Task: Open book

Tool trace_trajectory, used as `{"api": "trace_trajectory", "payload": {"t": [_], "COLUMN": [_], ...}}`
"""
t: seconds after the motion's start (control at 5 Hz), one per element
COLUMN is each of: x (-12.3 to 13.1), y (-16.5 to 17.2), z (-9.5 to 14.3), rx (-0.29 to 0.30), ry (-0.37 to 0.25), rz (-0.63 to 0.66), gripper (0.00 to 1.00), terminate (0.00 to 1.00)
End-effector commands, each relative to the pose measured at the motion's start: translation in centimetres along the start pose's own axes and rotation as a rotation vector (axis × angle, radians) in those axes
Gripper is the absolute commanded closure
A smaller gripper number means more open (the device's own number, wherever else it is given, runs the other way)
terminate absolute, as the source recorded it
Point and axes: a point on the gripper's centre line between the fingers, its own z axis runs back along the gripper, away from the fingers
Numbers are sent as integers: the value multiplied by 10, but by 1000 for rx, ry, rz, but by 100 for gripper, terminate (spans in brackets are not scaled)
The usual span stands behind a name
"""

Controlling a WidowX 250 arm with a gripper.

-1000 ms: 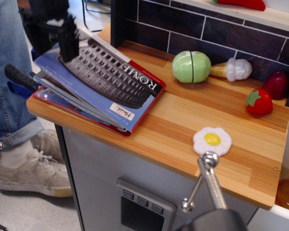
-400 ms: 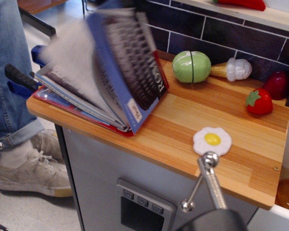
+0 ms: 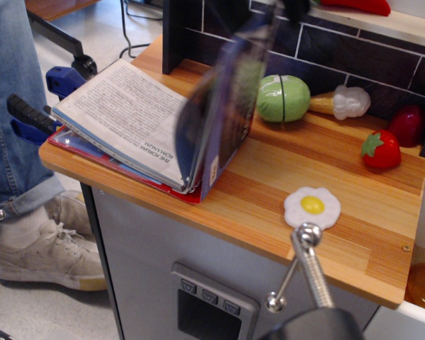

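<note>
The book lies at the left end of the wooden counter, open to white text pages. Its blue front cover stands almost upright over the spine, blurred by motion. Red edging shows under the pages at the counter's front edge. Only the dark tip of my gripper shows at the top edge of the frame, where the cover's upper edge meets it. It looks shut on that edge, but the jaws are mostly cut off.
A green cabbage toy, an ice cream cone toy, a strawberry, a dark red vegetable and a fried egg toy lie to the right. A dark post and tiled wall stand behind. A person's leg is at left.
The cover has swung up from nearly flat to almost upright and moved right. The lifted pages have fallen back onto the left, showing text. The gripper moved up and to the right.
</note>
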Motion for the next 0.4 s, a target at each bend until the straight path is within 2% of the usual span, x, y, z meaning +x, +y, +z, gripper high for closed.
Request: {"api": "trace_trajectory", "payload": {"t": [0.0,0.2], "x": [1,-1], "y": [-65,-101], "z": [-17,-21], "rx": [-67,-108], "ry": [-49,-34], "rz": [19,43], "gripper": [0,0], "terminate": [0,100]}}
